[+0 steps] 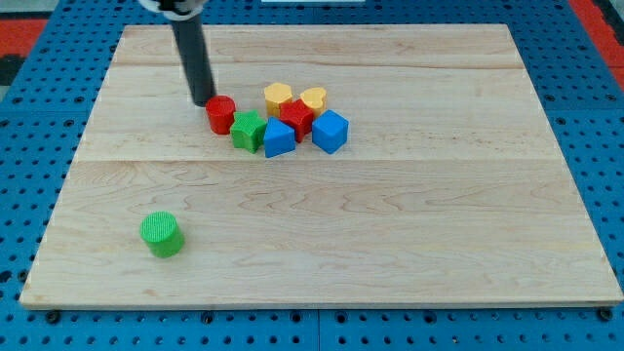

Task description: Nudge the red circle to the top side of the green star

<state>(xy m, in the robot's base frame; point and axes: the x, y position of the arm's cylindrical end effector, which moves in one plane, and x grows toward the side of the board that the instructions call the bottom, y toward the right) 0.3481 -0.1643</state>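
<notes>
My tip [203, 100] sits on the wooden board [409, 244], in its upper left part. The arm ends in a plain dark rod [192, 58], so there are no jaws to be wide, narrow or holding anything. The rod leans slightly, its upper end toward the view's top left.

Tip is just to the left of the red circle [221, 113], at its upper left edge; touching or a hair apart, cannot tell which.

Red circle: a short red cylinder, upright. It lies at the upper left of the green star [249, 130], the two touching or nearly so.

Green star: leftmost lower member of a tight cluster. To its right is a blue block [279, 138], wedge-like, exact shape unclear. Behind that, a red block [297, 117], shape partly hidden. Right end of the cluster: a blue cube-like block [330, 131].

Top of the cluster: two yellow blocks, the left one [278, 97] roughly hexagonal, the right one [313, 98] heart-like.

Well apart from all of these, toward the view's lower left: a green cylinder [161, 234], upright, alone.

Board rests on a blue perforated surface [29, 146].
</notes>
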